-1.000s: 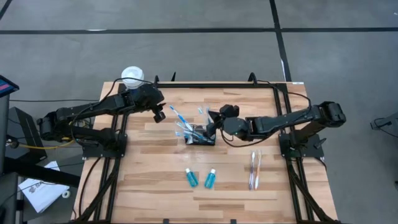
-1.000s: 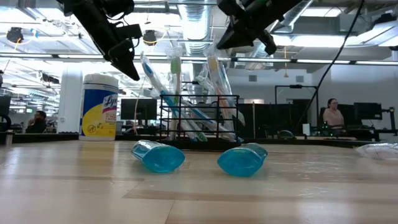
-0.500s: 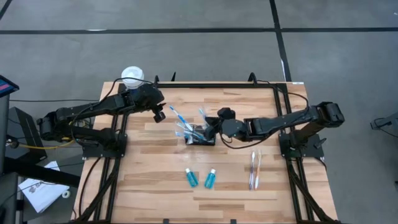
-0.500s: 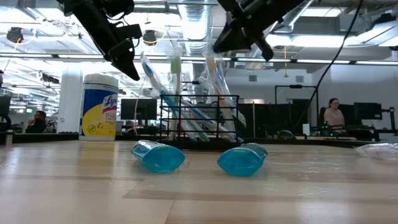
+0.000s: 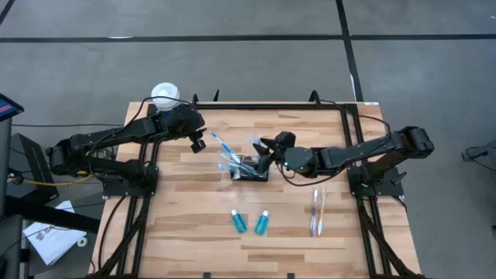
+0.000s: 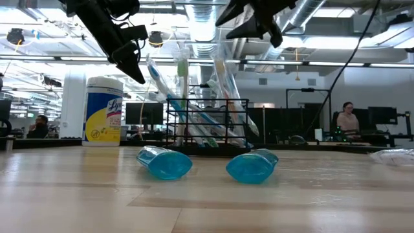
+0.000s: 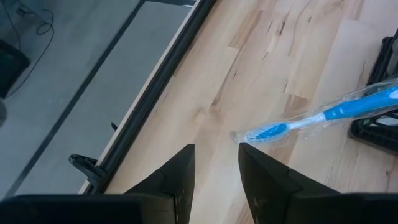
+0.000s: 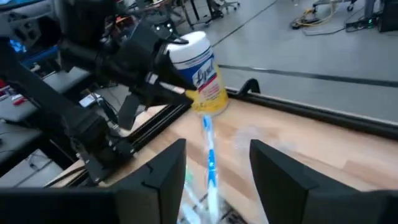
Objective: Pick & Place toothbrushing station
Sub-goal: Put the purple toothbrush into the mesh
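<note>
The toothbrushing station, a small black wire basket (image 5: 249,169) (image 6: 207,123), stands mid-table on its base. Several wrapped toothbrushes (image 5: 222,149) (image 6: 223,84) stick out of it, leaning toward the far left. My right gripper (image 5: 264,150) (image 8: 217,144) hovers open just right of the basket's top; a blue toothbrush (image 8: 209,155) stands in the gap between its fingers, apart from both. My left gripper (image 5: 198,142) (image 7: 216,149) hangs open above the table left of the basket, holding nothing, a toothbrush head (image 7: 267,132) ahead of it.
Two teal tubes (image 5: 238,222) (image 5: 262,222) lie near the front. A pair of wrapped toothbrushes (image 5: 316,211) lies at the right. A white-lidded canister (image 5: 165,95) (image 6: 103,110) stands at the far left corner. A person (image 6: 347,120) sits in the room beyond.
My right gripper has opened and let go of the toothbrush that it held over the basket; its fingers have tipped upward. The toothbrush stays standing in the basket with the others.
</note>
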Controlling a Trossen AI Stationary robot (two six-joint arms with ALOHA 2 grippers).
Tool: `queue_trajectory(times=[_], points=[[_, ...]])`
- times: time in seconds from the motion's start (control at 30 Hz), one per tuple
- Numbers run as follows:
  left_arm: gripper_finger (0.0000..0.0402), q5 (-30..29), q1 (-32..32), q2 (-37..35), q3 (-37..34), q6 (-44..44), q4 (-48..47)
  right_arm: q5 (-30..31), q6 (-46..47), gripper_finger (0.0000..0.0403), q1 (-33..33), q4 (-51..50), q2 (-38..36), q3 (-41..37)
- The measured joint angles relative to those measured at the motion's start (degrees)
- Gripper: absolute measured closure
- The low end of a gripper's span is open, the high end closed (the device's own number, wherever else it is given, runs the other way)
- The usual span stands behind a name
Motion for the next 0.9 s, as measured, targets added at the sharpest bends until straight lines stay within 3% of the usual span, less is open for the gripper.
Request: queue_trajectory(times=[0.4,0.53,0.6,0.7,0.8,0.9], points=[[0.0284,0.0,0.0,0.0,0.0,1.1,0.0,3.6,-7.4,0.0241,1.8,-1.0,-8.0,0.4],[0.0284,0.0,0.8,0.0,0.0,1.1,0.3,7.3,-5.8,0.0246,4.3,-12.7,-10.3,2.9],[0.0284,0.0,1.4,0.0,0.0,1.1,0.4,7.3,6.4,0.0247,5.6,-28.6,-11.2,4.3],[0.0284,0.0,1.7,0.0,0.0,1.1,0.4,1.5,30.6,0.0245,7.9,-49.4,-11.2,4.9],[0.0284,0.0,1.7,0.0,0.0,1.1,0.4,-4.0,48.9,0.0238,12.4,-61.5,-9.5,5.0],[0.0284,0.0,1.7,0.0,0.0,1.1,0.5,-16.7,62.6,0.0230,15.6,-68.5,-7.1,5.0]])
